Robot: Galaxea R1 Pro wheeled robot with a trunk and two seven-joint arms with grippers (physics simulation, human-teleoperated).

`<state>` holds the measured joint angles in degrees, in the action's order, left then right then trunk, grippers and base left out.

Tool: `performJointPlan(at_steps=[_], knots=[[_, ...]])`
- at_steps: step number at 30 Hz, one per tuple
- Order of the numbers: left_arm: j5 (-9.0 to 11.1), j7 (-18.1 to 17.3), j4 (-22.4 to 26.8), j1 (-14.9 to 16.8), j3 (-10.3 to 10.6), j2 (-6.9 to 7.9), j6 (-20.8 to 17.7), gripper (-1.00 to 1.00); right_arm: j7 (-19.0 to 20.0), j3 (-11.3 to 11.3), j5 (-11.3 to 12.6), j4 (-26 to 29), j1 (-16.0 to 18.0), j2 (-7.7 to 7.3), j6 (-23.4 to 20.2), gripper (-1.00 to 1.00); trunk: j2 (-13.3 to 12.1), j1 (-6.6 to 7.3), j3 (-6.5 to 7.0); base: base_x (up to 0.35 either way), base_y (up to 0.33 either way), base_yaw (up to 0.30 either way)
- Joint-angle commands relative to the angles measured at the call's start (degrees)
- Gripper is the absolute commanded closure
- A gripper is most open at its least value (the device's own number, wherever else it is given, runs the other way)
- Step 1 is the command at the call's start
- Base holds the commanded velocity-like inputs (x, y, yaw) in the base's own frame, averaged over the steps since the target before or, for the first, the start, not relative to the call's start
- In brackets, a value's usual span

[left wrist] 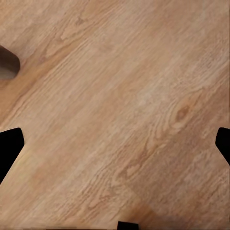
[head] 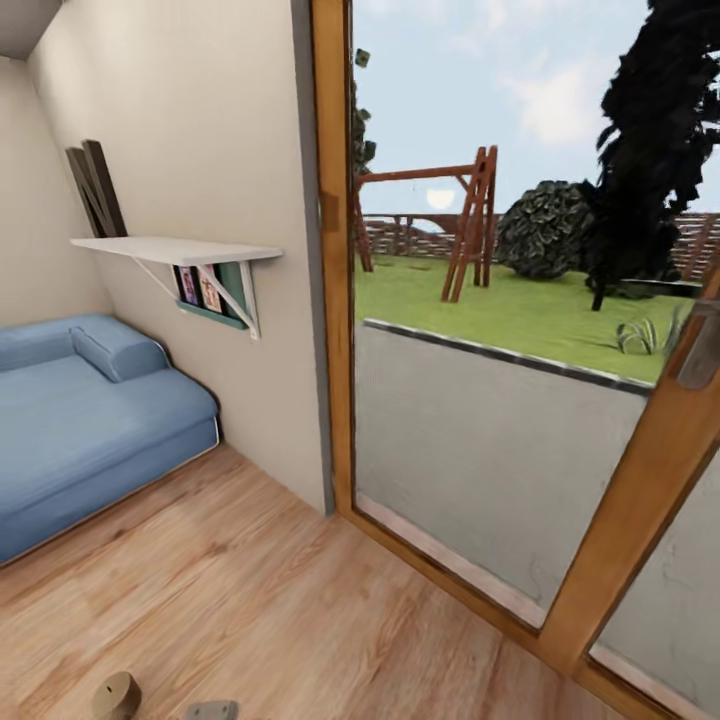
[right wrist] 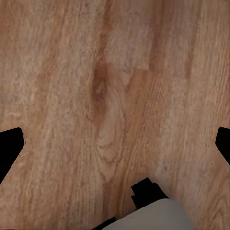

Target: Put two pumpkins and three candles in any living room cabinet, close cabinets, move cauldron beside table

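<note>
Robot in transit over the wooden floor [head: 250, 590], facing a glazed door [head: 500, 400] with a garden beyond; a blue sofa [head: 90, 420] stands against the wall under a white shelf [head: 175, 250]. A candle stands on the floor at the lower left, but neither pumpkins, cabinet, cauldron nor low table appear here, so their positions and long axes cannot be given. Left tool [left wrist: 115, 143] and right tool [right wrist: 115, 143] both hang over bare floor, fingers spread wide at the frame edges, grasping nothing; this released, downward carriage probably suits travel between rooms rather than any pick.
</note>
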<state>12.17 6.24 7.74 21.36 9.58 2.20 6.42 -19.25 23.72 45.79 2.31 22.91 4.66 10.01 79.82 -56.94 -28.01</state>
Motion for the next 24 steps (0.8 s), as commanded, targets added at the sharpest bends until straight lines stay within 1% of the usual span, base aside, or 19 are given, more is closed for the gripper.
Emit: performJointPlan(at_steps=[1,24], knots=[[0.0,0.0,0.0,0.0,0.0,0.00,0.0,-1.00,0.0,0.0,0.0,0.0,0.0,0.00,0.0,-1.00,0.0,0.00,0.04,0.006,-0.006,0.269],[0.0,0.0,0.0,0.0,0.0,0.00,0.1,-1.00,0.0,0.0,0.0,0.0,0.0,0.00,-0.1,-1.00,0.0,0.00,0.84,-0.008,0.000,0.269]])
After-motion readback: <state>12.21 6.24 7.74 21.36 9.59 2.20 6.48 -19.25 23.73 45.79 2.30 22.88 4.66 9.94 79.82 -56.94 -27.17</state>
